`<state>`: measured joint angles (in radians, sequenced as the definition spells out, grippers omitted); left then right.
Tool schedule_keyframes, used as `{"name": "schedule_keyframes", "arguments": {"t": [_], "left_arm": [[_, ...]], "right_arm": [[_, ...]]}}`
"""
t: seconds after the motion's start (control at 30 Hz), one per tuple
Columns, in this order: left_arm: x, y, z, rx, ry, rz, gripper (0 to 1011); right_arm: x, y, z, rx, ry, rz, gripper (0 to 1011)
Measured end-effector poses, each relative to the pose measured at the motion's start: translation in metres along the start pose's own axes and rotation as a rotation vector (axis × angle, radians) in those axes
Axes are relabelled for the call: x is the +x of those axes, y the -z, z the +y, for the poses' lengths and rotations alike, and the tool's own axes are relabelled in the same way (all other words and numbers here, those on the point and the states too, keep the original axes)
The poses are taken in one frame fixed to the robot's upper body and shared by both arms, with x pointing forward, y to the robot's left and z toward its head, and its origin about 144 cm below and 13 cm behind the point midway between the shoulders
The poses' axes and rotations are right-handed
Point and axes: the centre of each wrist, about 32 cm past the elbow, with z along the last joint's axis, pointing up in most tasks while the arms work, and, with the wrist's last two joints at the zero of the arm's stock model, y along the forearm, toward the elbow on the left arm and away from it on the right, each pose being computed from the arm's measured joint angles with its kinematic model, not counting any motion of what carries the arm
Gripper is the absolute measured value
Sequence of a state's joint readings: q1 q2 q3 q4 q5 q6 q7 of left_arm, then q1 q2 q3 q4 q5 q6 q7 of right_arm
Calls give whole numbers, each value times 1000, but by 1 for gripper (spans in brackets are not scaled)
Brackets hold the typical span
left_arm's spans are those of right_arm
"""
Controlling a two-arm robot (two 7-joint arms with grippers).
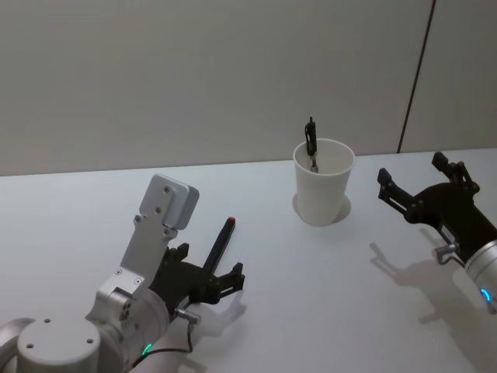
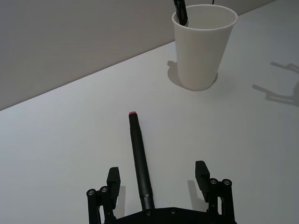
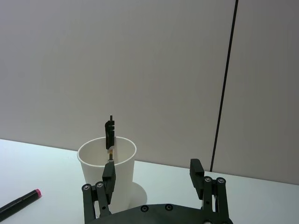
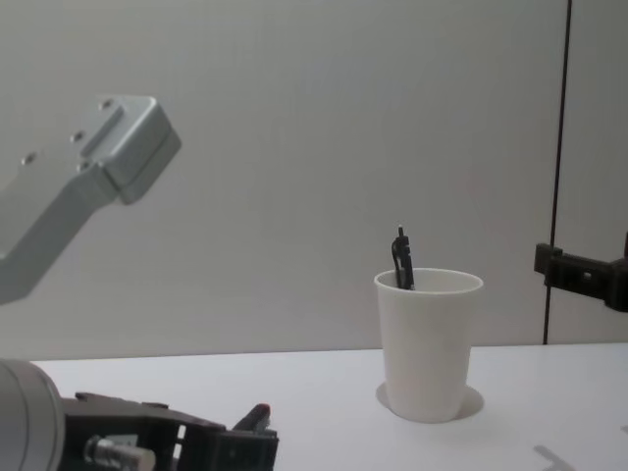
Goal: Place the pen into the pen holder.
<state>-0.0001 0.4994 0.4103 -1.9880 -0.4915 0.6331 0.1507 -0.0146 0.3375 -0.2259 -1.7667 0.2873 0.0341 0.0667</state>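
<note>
Left gripper [image 2: 157, 171], fingers [image 2: 113, 177] apart, straddles the black red-tipped pen [image 2: 138, 149] on the white desk [image 2: 70, 140] (right gripper [image 1: 412, 169], likewise spread, hovers near the far-edge white paper-cup pen holder [image 1: 322, 194]).

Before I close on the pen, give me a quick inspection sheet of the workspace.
Surface: white table, no spills seen.
Job's things: pen holder upright, a black pen standing in it; red-tipped pen lying flat on the table.
Clutter: nothing seen.
Grippers: left gripper open, straddling the red-tipped pen without touching it; right gripper open, off the table to the holder's right.
Cables: thin black cable at the left arm.
Surroundings: grey wall with a dark vertical seam.
</note>
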Motion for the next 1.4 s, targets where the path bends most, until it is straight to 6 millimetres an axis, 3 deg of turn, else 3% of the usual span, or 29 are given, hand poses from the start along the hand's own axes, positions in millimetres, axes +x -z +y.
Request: {"name": "schedule_keyframes", "arguments": {"t": [1.4], "left_arm": [[-7,0,-31,96,-51,70,1001]], "right_arm": [[0,0,0,0,0,0,1001]]}}
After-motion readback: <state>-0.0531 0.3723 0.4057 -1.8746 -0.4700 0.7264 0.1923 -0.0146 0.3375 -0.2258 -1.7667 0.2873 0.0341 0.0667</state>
